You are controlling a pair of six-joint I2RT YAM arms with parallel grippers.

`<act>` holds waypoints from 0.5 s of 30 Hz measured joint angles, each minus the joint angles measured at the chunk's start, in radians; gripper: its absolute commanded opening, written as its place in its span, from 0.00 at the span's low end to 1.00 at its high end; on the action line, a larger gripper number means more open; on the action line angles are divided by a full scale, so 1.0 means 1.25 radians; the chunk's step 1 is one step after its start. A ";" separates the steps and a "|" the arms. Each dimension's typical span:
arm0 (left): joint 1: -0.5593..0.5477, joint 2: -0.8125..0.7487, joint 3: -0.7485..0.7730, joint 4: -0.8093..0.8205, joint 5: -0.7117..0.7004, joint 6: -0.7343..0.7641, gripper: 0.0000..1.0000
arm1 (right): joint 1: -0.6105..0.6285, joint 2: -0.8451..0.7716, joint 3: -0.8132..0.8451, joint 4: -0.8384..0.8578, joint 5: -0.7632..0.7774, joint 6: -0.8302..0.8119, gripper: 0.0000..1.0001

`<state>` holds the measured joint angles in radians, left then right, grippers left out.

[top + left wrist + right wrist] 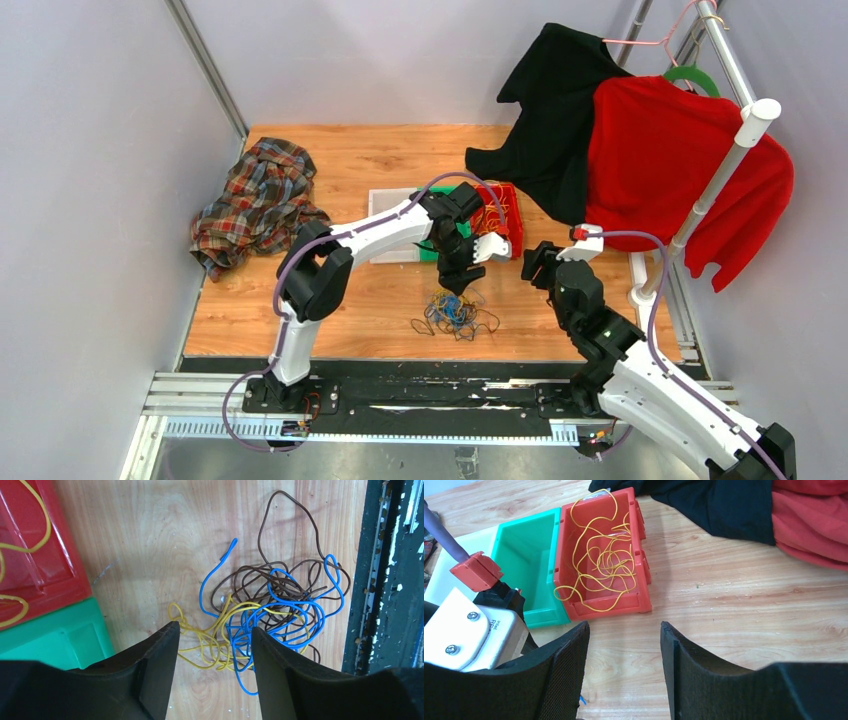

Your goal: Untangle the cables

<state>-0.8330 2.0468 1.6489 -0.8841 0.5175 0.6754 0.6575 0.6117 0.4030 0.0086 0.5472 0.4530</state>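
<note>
The cables (455, 313) lie as a small tangle on the wood floor near the front edge. In the left wrist view the tangle (272, 605) is yellow, blue and dark brown loops. My left gripper (214, 630) hangs just above its yellow strands (205, 642), jaws apart, with nothing pinched between them. In the overhead view the left gripper (460, 278) sits right behind the tangle. My right gripper (624, 627) is open over bare wood, to the right of the tangle, also seen as the right gripper (532, 262). More yellow cable (601, 562) lies loose in the red bin (606, 609).
A green bin (524, 545) and a white bin (392, 205) stand left of the red bin (512, 215). A plaid shirt (255, 205) is heaped at the left. A black garment (550, 110) and a red sweater (680, 160) hang on a rack at the right. The black rail (390, 580) borders the tangle.
</note>
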 measured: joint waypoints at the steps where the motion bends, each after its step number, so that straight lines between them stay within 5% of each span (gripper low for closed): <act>1: 0.000 0.000 -0.001 0.003 0.001 0.003 0.53 | 0.000 0.000 0.000 0.000 -0.001 0.000 0.54; 6: 0.000 0.000 -0.029 0.045 0.004 0.003 0.20 | 0.000 0.001 -0.001 -0.004 -0.005 0.003 0.52; 15: 0.000 -0.068 -0.137 0.076 0.024 -0.011 0.01 | 0.000 0.000 -0.002 -0.006 -0.021 0.006 0.51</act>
<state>-0.8330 1.9614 1.4773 -0.7891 0.5472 0.6613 0.6575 0.6117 0.4000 0.0013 0.5213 0.4606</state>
